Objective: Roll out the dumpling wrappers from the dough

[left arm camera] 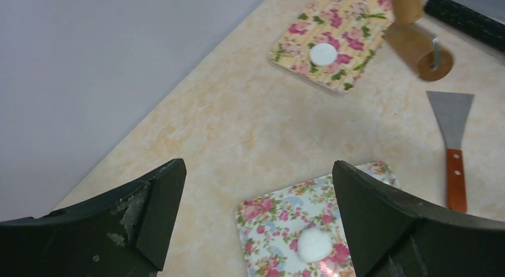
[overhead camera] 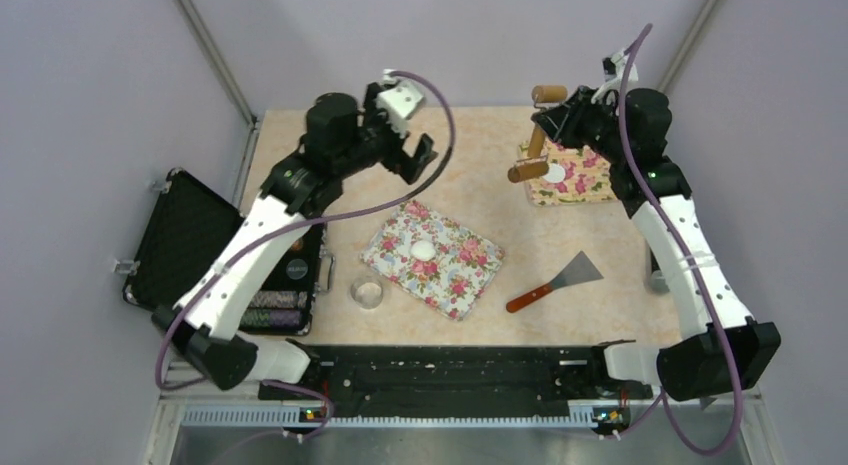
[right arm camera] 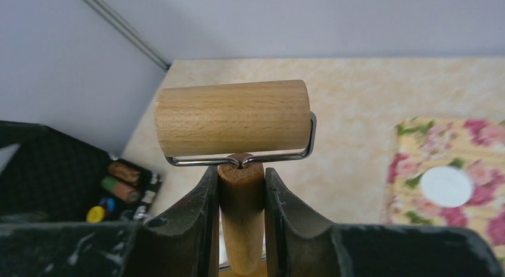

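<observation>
From above, the left gripper (overhead camera: 415, 151) is seen raised over the far left of the tabletop (overhead camera: 480, 200), its jaws spread wide and empty. The right gripper (overhead camera: 556, 120) is pinched on the handle of a wooden roller (overhead camera: 527, 170). The roller's drum hangs at the left edge of a yellow floral mat (overhead camera: 585, 180) near the far right corner. One dumpling wrapper (overhead camera: 555, 171) lies on that mat, just beside the drum. The dough (overhead camera: 424, 250) sits on a white floral mat (overhead camera: 460, 270) at mid-tabletop. A glass bowl (overhead camera: 367, 291) and a scraper (overhead camera: 555, 283) lie toward the near edge.

In the left wrist view, both fingers (left arm camera: 149, 211) are seen well apart, with the dough between and beyond them.

In the right wrist view, the handle is clamped between the fingers (right arm camera: 190, 223), and the wrapper is seen to the right.
</observation>
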You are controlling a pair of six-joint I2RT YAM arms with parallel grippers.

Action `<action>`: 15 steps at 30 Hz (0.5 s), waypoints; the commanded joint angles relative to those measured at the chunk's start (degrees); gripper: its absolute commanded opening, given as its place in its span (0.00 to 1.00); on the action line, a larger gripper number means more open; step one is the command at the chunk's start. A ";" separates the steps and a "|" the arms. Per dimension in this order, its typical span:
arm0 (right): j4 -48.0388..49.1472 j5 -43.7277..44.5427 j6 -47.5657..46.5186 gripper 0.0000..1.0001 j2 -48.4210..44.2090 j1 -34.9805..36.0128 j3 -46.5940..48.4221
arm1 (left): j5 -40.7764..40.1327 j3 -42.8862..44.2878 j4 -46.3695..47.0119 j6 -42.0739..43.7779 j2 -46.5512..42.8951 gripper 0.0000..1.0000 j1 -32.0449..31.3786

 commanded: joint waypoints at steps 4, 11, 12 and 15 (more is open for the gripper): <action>16.16 -4.97 30.27 0.00 -2.18 -1.86 -14.51 | 5.57 14.33 -8.48 -0.43 13.53 0.99 -12.93; 21.78 -3.54 36.69 0.00 -7.71 -3.31 -23.36 | 3.08 15.89 -10.07 -0.73 18.24 0.99 -21.68; 21.89 -4.34 37.46 0.00 -7.82 -3.40 -23.41 | 1.05 15.88 -9.95 -0.73 18.83 0.99 -22.56; 22.77 -5.96 38.86 0.00 -8.51 -3.47 -23.94 | -1.75 16.15 -9.38 -1.39 20.84 0.99 -23.68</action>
